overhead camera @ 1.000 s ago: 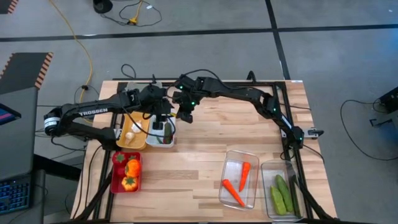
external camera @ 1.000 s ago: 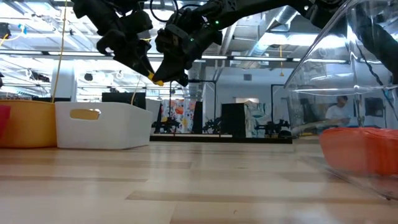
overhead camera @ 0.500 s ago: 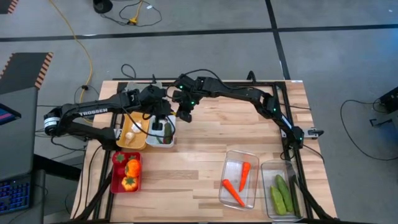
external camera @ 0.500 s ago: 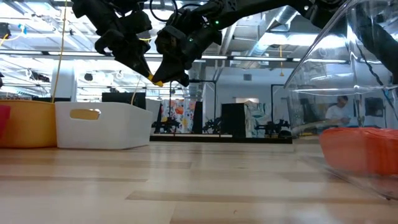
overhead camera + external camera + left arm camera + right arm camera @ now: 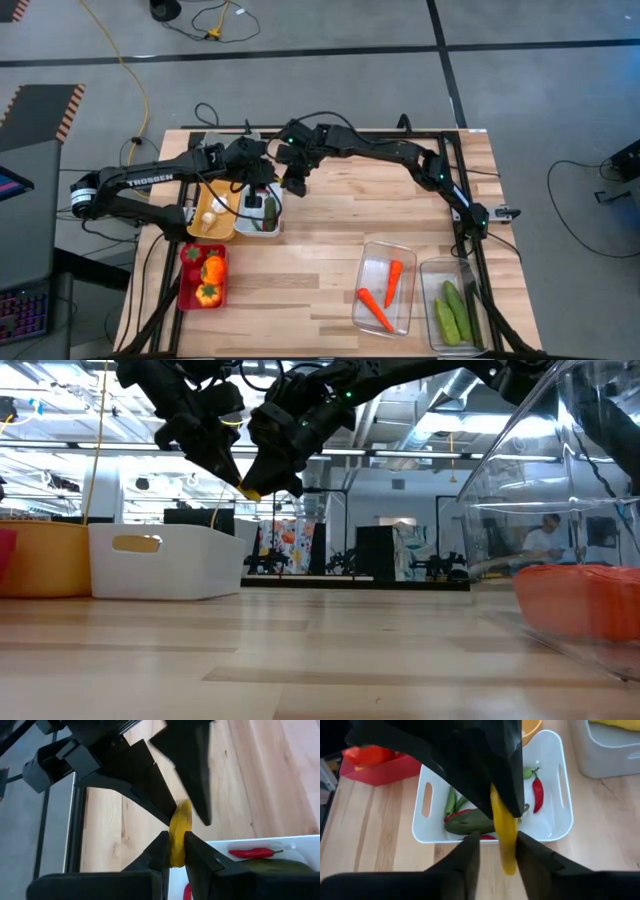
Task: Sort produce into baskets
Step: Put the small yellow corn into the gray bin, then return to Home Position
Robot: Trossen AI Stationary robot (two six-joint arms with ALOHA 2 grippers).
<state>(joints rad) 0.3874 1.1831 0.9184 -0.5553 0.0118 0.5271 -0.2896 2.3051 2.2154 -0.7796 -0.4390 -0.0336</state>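
Note:
A yellow piece [image 5: 180, 827] hangs in the air over the white basket [image 5: 258, 222], between my two grippers, which meet tip to tip. My left gripper [image 5: 177, 851] comes from the table's left and is shut on it. My right gripper [image 5: 499, 857] comes from the right and is open, one finger on each side of the piece's free end [image 5: 506, 855]. In the low view the piece [image 5: 250, 491] shows just at both sets of fingertips. Red chilies [image 5: 537, 790] and green pieces [image 5: 470, 822] lie in the white basket. My left gripper pinches one end of the yellow piece [image 5: 176, 845] between its two fingers, slanting down from the table's left. The rest sticks out past the fingertips toward the other gripper. The piece is lifted clear above the white basket. My right gripper has its fingers [image 5: 470, 855] spread beside the free end; I cannot tell whether one still touches it.
A yellow basket [image 5: 225, 228] with two white pieces stands left of the white one, and a red basket [image 5: 186, 290] with peppers stands nearer. At the near right are two clear baskets, one with carrots [image 5: 385, 285] and one with cucumbers [image 5: 452, 310]. Bare wood lies between.

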